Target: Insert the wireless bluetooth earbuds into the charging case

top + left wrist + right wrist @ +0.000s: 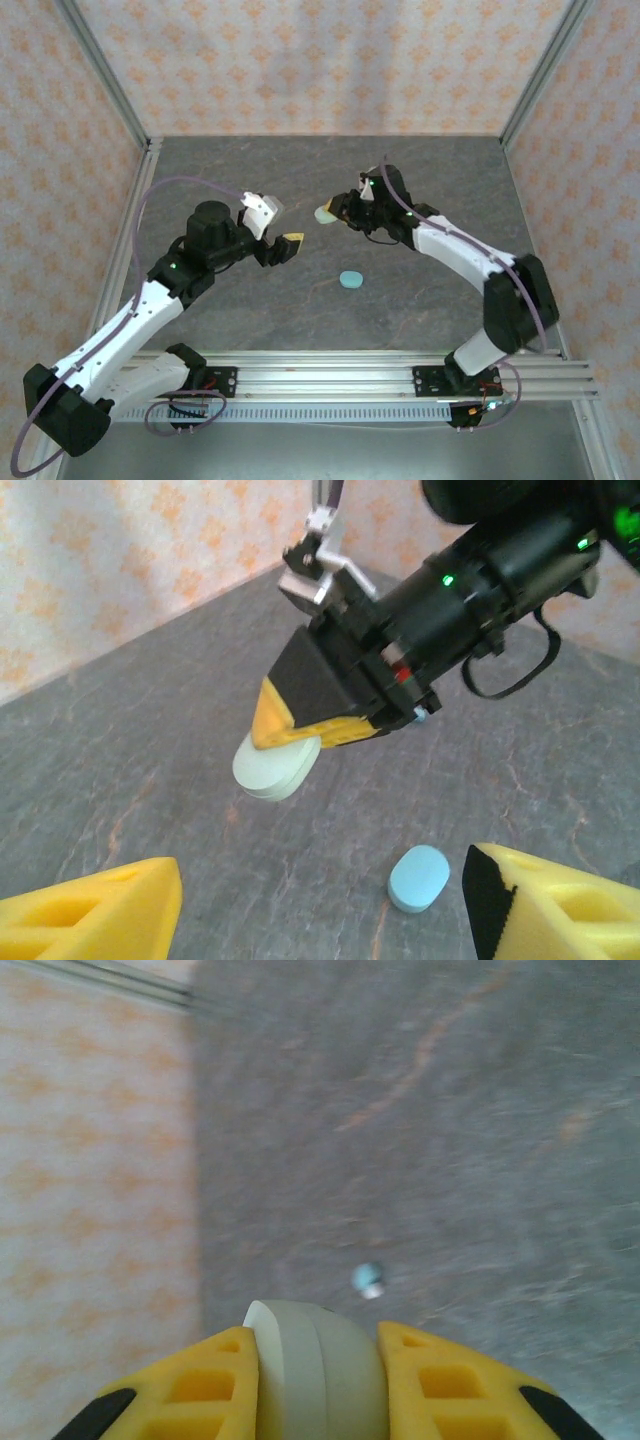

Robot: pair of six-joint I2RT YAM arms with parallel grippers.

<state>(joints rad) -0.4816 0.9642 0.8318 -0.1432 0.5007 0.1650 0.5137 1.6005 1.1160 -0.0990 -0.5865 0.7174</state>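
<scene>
table (440, 170): grey marbled, holds blue case (351, 279) | walls (300, 60): orange-patterned

A robot test lab is shown. A grey bench (420, 180) is boxed in by walls (320, 60) covered in orange flower paper and held up by metal posts (105, 70). A left arm (120, 330) and a right arm (460, 250) are bolted to a metal rail (330, 372).

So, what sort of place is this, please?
Likely a lab robot enclosure, not a home: patterned walls in a metal frame surround a grey table, and the left arm and right arm sit on an aluminium rail.
</scene>
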